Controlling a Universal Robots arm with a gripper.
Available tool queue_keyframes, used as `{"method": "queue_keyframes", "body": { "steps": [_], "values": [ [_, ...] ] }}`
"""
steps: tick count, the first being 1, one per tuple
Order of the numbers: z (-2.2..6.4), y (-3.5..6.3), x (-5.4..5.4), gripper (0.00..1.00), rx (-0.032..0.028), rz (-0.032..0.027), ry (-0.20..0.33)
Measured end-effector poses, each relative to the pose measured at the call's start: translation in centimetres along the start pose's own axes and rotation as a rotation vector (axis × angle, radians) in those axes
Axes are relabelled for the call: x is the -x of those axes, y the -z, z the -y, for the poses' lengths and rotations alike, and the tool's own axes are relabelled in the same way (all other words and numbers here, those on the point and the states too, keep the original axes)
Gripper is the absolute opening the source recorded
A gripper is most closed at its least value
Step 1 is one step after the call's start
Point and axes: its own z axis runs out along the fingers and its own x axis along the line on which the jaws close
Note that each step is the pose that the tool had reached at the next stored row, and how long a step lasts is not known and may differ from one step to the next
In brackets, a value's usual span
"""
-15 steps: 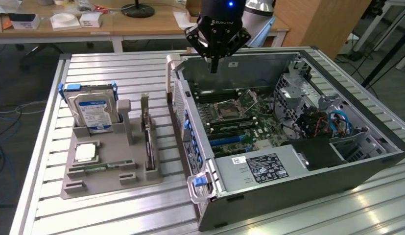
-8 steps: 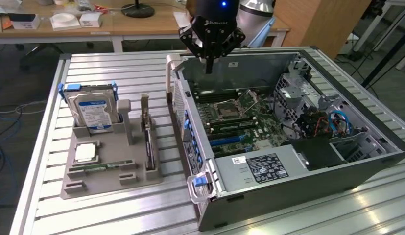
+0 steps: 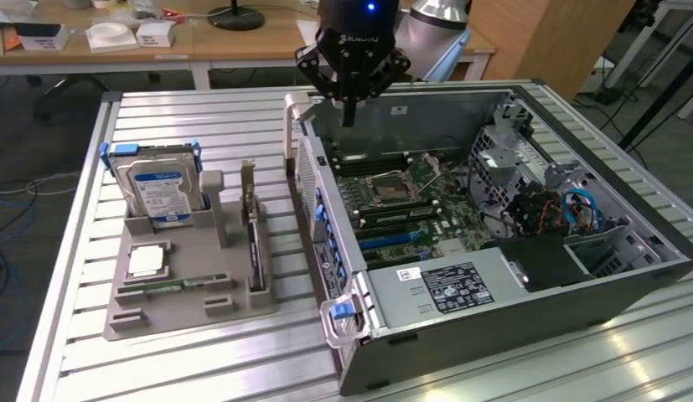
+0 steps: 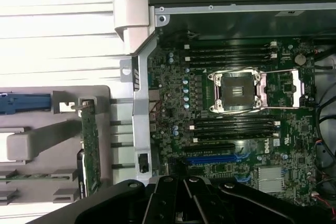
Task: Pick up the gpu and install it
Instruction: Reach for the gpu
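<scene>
Pressed together to a single point at the gripper (image 3: pixel 349 115), clamped on nothing. Hangs over the far end of the open computer case (image 3: pixel 614 280), high above the motherboard (image 3: pixel 408 201) and well apart from the gpu (image 3: pixel 253 243). Beneath it, on the board: the processor socket (image 4: pixel 239 92), dark memory slots on either side of it, and a blue expansion slot (image 4: pixel 215 158). Outside the case wall, toward the exterior view's left: a grey holder (image 3: pixel 189 314) lying on the slatted metal table (image 3: pixel 178 113). Standing on edge in that holder, untouched: the gpu, close to the case wall. Further toward the exterior view's left, a silver hard drive (image 3: pixel 158 191) upright in a blue frame. In front of the drive, on the holder: a square chip (image 3: pixel 148 260) lying flat and a slim green memory stick (image 3: pixel 168 286) standing on edge.
</scene>
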Motion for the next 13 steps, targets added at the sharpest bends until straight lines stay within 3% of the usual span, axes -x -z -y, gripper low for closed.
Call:
{"method": "queue_keyframes", "body": {
  "steps": [13],
  "values": [
    [0.13, 0.0, -1.7, 0.11, 0.0, 0.0, 0.0]
  ]
}}
